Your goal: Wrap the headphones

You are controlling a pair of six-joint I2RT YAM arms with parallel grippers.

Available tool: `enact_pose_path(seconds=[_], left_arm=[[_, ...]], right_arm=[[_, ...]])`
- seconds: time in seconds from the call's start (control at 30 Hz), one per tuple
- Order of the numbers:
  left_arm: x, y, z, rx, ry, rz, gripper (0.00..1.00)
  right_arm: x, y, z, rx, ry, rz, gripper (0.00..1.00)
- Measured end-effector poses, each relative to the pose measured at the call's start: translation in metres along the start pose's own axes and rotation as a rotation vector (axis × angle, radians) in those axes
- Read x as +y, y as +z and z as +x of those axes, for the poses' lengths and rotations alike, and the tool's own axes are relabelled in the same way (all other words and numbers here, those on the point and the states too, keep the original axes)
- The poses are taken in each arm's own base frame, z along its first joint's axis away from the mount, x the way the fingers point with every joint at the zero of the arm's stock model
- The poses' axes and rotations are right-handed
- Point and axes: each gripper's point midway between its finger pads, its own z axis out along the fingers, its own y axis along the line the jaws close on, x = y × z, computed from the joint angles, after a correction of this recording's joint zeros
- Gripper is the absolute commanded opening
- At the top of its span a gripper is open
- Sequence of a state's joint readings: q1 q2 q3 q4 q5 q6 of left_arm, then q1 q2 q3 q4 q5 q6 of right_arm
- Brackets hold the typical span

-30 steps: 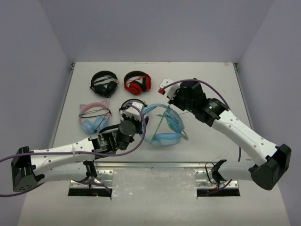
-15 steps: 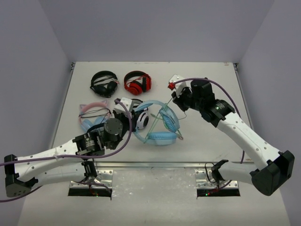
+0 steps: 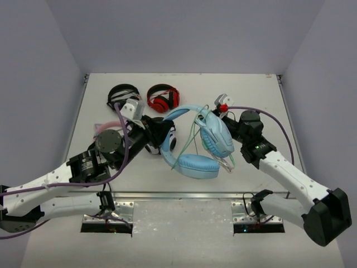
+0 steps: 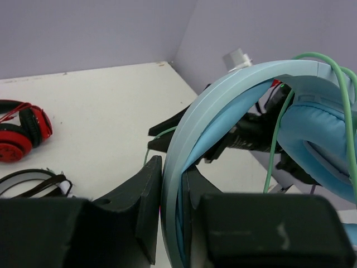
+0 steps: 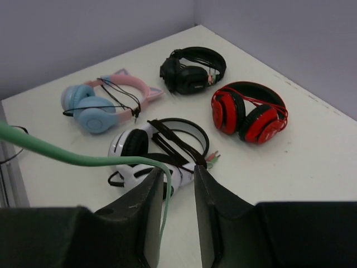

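Observation:
The light-blue headphones (image 3: 215, 139) hang in the air above the table's middle, cups toward the right. My left gripper (image 3: 159, 129) is shut on their headband (image 4: 223, 95), which sits pinched between both fingers in the left wrist view. The thin pale green cable (image 4: 273, 156) loops over the band and cup. My right gripper (image 3: 219, 115) is close behind the upper cup, jaws apart. In the right wrist view the cable (image 5: 83, 160) runs in from the left and drops between the fingers along the left one (image 5: 153, 195), not pinched.
On the table lie a black pair (image 3: 122, 96), a red pair (image 3: 163, 98), the pink cat-ear pair (image 3: 106, 129) partly under my left arm, and the white-and-black pair (image 5: 150, 148) below the raised headphones. Walls stand close on three sides.
My left gripper has lifted the light-blue headphones off the table and swung back. My right gripper has turned and opened a little, with the cable now draped across the cup.

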State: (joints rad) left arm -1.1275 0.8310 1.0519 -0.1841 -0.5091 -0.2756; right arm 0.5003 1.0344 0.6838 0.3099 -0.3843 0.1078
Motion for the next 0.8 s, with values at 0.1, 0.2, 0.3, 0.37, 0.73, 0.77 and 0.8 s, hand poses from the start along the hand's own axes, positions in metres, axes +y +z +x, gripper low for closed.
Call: enact_pose_path(seconds=[0.1,0.2,0.3,0.37,0.73,0.77,0.8], left_arm=[[-0.011,-0.001,-0.022,-0.029,-0.026,0.028,0.0],[-0.02,-0.001,-0.043,-0.062,-0.057,0.049,0.0],[-0.026,-0.003,-0.062,-0.096,-0.081,0.057,0.0],[-0.027,-0.004,-0.074,-0.118,-0.093,0.053,0.0],[0.001,-0.006,-0.113,-0.26,-0.169,-0.13,0.0],[0.004,-0.006,-0.115,-0.271,-0.178,-0.146,0.0],[0.007,-0.007,-0.117,-0.282,-0.189,-0.166,0.0]], right_arm=[[0.0,0.017,0.009,-0.023,0.05,-0.027,0.25],[-0.002,0.031,0.02,-0.019,0.098,-0.038,0.21],[-0.001,0.038,0.025,-0.03,0.137,-0.051,0.21],[0.001,0.039,0.028,-0.045,0.155,-0.063,0.2],[0.041,0.021,0.096,0.006,0.326,-0.145,0.05],[0.047,0.022,0.098,0.012,0.34,-0.16,0.13],[0.053,0.022,0.098,0.013,0.354,-0.174,0.13]])
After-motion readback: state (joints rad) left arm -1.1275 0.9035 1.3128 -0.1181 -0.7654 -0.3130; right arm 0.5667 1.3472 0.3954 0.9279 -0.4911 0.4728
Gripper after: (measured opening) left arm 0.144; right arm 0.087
